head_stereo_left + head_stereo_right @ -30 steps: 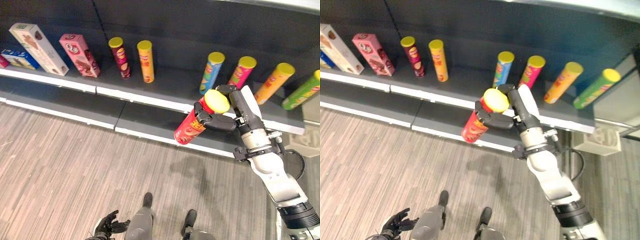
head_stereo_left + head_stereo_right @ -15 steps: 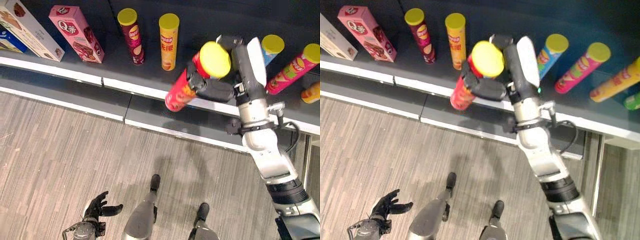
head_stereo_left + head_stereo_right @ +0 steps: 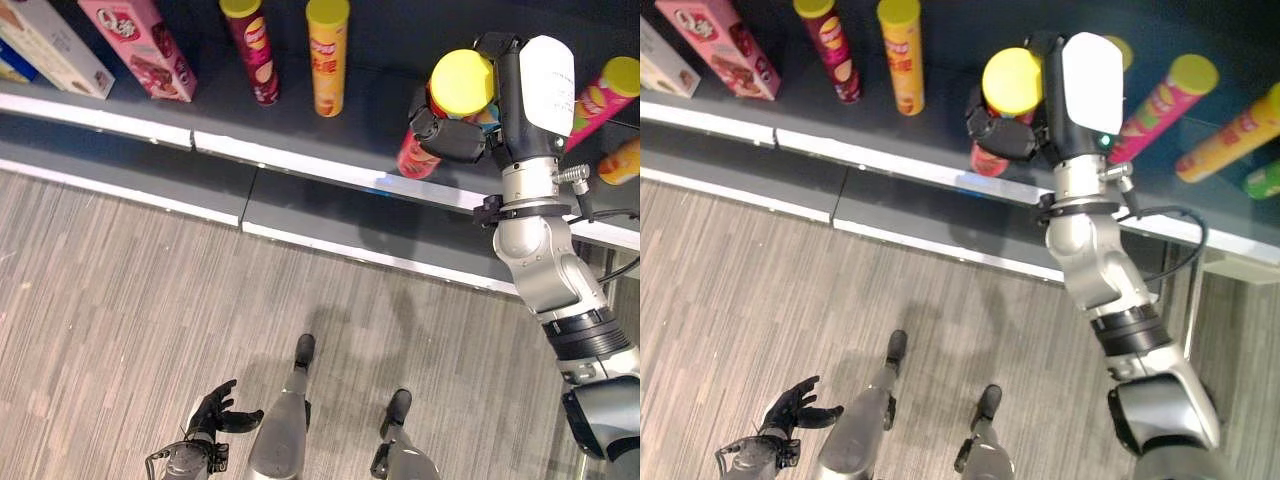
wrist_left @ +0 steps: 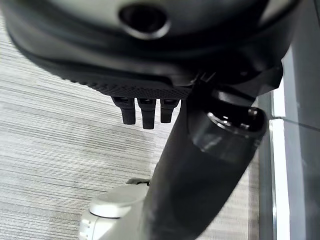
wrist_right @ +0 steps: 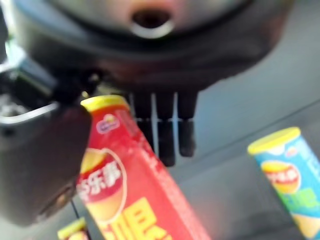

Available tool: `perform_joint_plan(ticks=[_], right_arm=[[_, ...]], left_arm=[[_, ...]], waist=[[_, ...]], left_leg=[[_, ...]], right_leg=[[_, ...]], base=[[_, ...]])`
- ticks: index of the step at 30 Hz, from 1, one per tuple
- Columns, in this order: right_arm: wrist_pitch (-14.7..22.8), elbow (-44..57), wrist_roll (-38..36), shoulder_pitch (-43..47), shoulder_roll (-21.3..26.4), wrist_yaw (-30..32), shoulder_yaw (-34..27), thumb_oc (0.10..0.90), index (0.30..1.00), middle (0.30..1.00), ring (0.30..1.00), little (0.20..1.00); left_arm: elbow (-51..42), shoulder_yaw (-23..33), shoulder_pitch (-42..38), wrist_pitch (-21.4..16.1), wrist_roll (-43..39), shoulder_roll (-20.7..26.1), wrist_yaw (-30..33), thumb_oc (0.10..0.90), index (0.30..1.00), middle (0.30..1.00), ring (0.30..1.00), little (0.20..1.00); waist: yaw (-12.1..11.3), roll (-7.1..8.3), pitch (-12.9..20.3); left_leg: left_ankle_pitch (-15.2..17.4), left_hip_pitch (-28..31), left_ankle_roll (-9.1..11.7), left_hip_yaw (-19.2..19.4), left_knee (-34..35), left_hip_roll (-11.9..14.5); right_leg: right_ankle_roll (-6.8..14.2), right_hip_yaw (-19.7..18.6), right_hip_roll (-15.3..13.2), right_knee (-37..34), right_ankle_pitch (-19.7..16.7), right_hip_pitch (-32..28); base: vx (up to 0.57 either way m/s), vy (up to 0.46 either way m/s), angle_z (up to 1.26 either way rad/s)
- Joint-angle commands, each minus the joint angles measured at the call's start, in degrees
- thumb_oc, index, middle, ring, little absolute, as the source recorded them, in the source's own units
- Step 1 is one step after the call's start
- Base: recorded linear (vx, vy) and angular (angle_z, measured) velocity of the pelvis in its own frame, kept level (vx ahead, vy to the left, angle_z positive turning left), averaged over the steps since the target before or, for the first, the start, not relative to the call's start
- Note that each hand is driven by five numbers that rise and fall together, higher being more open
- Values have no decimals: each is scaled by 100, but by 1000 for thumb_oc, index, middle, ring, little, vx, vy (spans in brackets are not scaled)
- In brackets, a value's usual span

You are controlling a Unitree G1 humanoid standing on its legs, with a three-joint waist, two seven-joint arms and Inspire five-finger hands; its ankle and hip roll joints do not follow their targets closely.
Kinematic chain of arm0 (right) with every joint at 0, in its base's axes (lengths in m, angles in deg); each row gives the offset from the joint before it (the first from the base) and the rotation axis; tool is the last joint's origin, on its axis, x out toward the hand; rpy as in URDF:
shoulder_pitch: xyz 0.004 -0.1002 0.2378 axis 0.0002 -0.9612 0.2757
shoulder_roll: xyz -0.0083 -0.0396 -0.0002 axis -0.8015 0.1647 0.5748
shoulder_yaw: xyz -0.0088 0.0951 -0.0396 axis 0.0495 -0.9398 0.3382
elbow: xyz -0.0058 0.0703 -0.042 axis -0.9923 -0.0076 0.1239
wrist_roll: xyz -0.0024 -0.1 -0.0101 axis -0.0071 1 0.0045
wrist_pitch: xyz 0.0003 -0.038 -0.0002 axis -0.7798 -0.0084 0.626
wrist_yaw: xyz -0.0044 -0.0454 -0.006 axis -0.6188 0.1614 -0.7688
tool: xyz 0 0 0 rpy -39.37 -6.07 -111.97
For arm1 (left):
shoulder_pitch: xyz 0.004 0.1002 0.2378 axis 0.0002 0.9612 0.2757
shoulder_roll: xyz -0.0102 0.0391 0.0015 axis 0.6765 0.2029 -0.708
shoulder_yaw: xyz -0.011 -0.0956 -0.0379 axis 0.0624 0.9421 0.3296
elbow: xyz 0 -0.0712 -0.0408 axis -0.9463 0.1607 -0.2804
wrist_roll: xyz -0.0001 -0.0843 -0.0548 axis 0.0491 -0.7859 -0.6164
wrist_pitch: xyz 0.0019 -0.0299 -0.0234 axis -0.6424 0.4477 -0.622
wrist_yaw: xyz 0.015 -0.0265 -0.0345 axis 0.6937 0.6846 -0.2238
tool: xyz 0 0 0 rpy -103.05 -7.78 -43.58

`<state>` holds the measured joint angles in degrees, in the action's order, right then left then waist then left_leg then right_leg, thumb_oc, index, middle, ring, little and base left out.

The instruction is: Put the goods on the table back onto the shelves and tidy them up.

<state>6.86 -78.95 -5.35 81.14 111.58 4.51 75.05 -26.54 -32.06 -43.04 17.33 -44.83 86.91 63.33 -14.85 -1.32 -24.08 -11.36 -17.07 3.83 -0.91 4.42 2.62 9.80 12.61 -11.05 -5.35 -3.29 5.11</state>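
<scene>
Gripping the red can (image 3: 418, 150) near its yellow-lidded top, the right hand (image 3: 455, 135) is showing in the upper right of the left eye view, with fingers and thumb curled round the tube. You are seeing the can tilted, its lid toward the camera and its base over the dark shelf (image 3: 370, 110), close to the shelf's white front edge. In the right wrist view, the red can (image 5: 130, 190) is running between the thumb and the fingers (image 5: 167, 135), and a blue can (image 5: 285, 175) is standing on the shelf beside it.

Further along the shelf you are seeing a maroon can (image 3: 250, 50), an orange-yellow can (image 3: 326, 55), a pink box (image 3: 140, 45) and a pink can (image 3: 600, 95).

The left hand (image 3: 215, 410) is hanging at the bottom left over the wood floor (image 3: 120, 300), fingers spread and relaxed, holding nothing.
</scene>
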Motion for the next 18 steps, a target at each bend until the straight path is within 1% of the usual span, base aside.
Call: perform_joint_plan(ticks=[1,3,7,14,18], right_arm=[[187,356,281,1061,397,707,-12,400,300,300,300,300],[164,260,281,1142,454,740,19,400,300,300,300,300],[31,-299,302,1355,702,990,122,400,300,300,300,300],[-167,-832,296,1511,961,1261,207,400,300,300,300,300],[-210,-1067,272,1655,1050,1322,317,400,300,300,300,300]], left_arm=[[-68,-240,311,-221,-153,434,247,800,900,900,900,900],[-79,-258,303,-234,-140,457,246,800,900,900,900,900],[-134,-334,233,-289,-154,529,274,800,900,900,900,900],[-212,-507,163,-311,-81,538,275,800,900,900,900,900],[-288,-543,157,-344,-78,586,283,800,900,900,900,900]], waist=[[-136,-68,377],[-160,-73,359],[-272,-97,289],[-367,-139,229],[-400,-127,195]], left_leg=[[585,-18,-50,-493,-138,-120],[582,-46,-50,-524,-143,-132],[562,-207,-40,-657,-156,-194],[541,-363,-38,-799,-144,-261],[544,-453,-35,-832,-170,-285]], right_leg=[[-86,88,95,381,428,35],[-80,114,94,387,427,49],[-47,273,61,351,414,94],[0,432,-11,336,393,138],[16,460,-27,290,363,161]], base=[[10,0,19],[2,-4,27],[14,-4,19],[11,0,9],[9,-2,7]])
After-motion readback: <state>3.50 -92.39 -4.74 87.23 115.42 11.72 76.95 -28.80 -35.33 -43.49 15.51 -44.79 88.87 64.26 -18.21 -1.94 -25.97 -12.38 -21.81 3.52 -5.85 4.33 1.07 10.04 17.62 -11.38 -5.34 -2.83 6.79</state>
